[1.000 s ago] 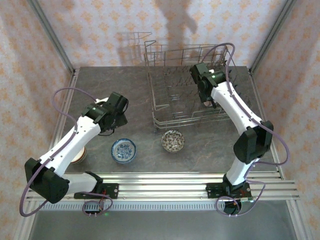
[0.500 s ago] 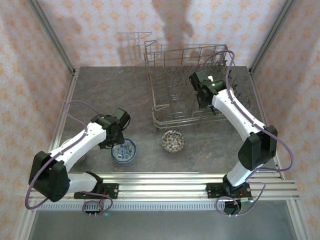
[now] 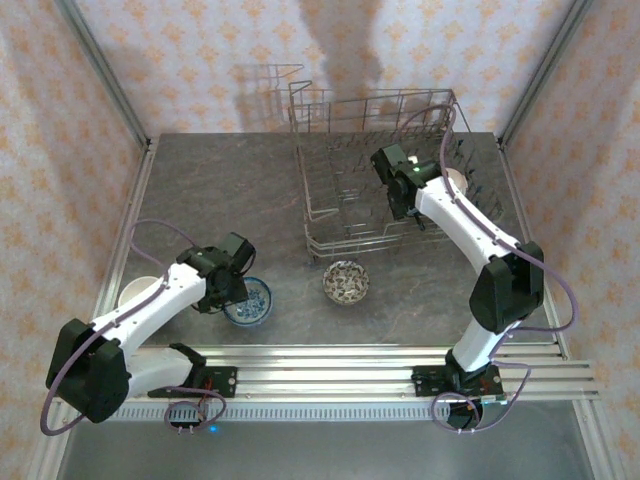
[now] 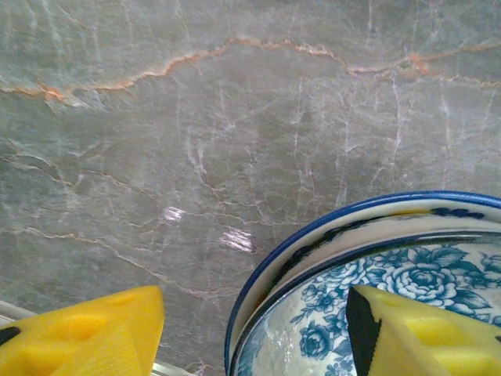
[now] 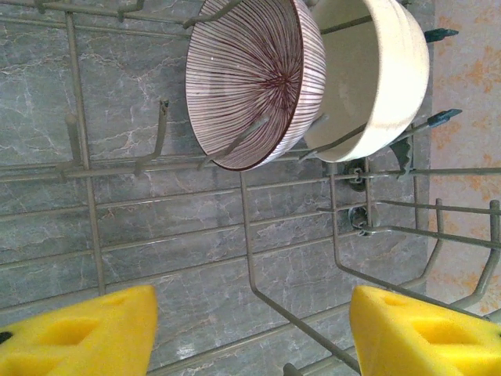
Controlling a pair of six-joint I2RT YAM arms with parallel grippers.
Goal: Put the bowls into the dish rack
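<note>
A blue-and-white patterned bowl sits on the table near the front left. My left gripper is open and straddles its rim, one finger inside the bowl and one over the table outside it. A speckled bowl stands in front of the dish rack. A cream bowl lies at the far left, half hidden by the left arm. My right gripper hangs open and empty inside the rack. Beyond it, a striped bowl and a cream bowl lean on the tines.
The rack's wire floor and upright tines lie right under the right fingers. Metal rails run along the table's near edge, and patterned walls close in both sides. The marble table top stretches left of the rack.
My left gripper came down and toward the near edge, ending over the blue-and-white bowl's rim. The right gripper shifted a little to the left inside the rack.
</note>
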